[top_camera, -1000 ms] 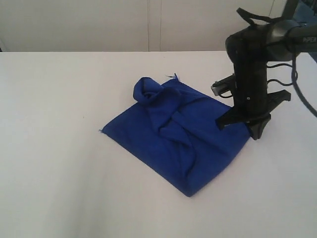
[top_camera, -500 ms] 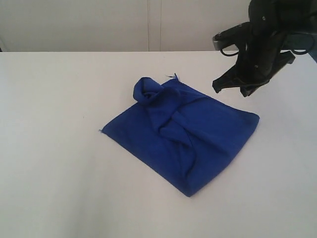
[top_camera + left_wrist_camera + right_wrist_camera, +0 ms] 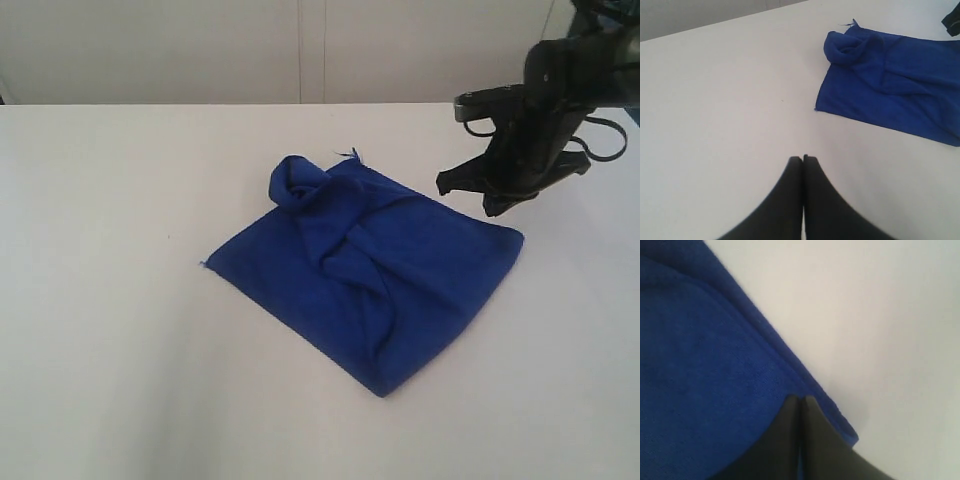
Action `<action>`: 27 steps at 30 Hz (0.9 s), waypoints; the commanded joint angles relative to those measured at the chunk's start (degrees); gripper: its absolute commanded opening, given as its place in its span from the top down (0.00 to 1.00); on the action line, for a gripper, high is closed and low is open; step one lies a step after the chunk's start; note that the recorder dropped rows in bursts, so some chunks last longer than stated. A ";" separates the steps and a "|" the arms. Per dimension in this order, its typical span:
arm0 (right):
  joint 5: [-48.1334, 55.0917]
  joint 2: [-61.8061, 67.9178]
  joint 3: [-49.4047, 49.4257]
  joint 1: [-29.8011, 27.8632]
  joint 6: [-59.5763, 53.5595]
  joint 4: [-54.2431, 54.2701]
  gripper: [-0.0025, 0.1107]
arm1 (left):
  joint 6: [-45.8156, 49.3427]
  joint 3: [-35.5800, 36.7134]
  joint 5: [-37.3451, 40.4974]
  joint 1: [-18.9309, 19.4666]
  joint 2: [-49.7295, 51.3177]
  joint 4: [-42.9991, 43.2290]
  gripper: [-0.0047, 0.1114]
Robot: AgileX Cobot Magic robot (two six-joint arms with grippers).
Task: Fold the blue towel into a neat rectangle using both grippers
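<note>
right hand (image 3: 800,399) clenched empty over the blue towel (image 3: 370,270), seemingly not touching; left hand (image 3: 803,158) clenched, empty.

We see a broad white tabletop (image 3: 110,380), matte and evenly lit, filling most of the view. Behind it we find a pale wall (image 3: 150,50) with two thin vertical seams (image 3: 300,50) near its middle.

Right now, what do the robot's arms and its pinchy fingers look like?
The left gripper and the right gripper each have two smooth black fingers that curve in and taper to narrow tips. The chunky, jointed black right arm has thin black cables looping off it and a small pale grey part. I can't make out any writing on it.
</note>
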 commanded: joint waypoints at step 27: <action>7.86 -1.37 17.42 -1.57 4.25 -5.57 0.98 | -0.06 0.29 0.24 -0.40 -0.29 -0.10 0.96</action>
